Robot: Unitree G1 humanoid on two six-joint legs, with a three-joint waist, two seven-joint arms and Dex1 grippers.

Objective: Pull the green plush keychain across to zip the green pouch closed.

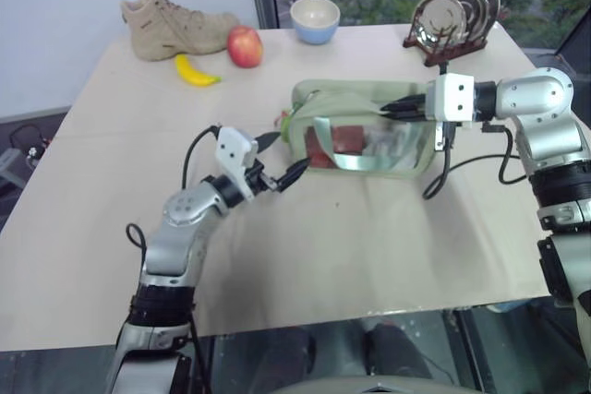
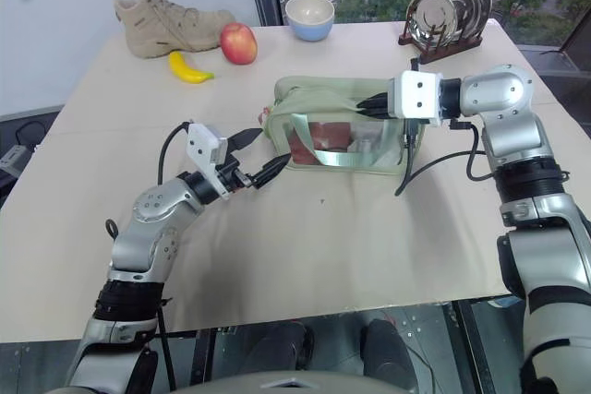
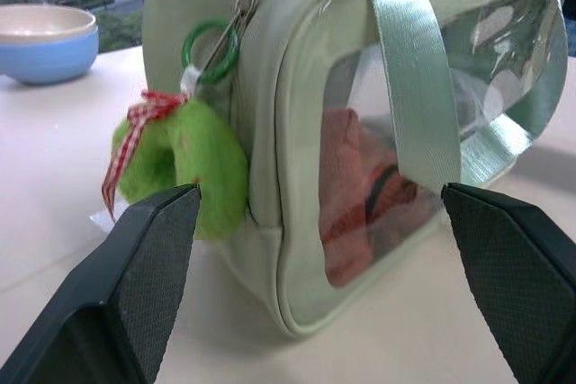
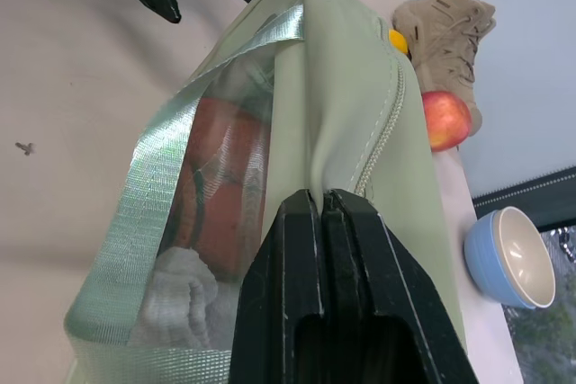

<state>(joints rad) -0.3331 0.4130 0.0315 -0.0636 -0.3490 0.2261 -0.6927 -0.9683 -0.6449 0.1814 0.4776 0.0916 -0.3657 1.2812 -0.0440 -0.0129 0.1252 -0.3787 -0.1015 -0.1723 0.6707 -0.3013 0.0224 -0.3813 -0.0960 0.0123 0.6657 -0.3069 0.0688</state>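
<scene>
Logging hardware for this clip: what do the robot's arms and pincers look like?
Both arms are silver-grey metal with black joint bands and loose black cables. Each wrist carries a white block. The left pincer and right pincer each have two black fingers with textured pads.

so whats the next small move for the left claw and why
Probably ease the open left claw forward and close on the lime-green fuzzy plush keychain. It hangs beside one finger at the sage-green window pouch's end, while the shut right claw pinches the far end.

The pale green pouch lies on the bench, the green plush keychain dangling at its left end.
</scene>
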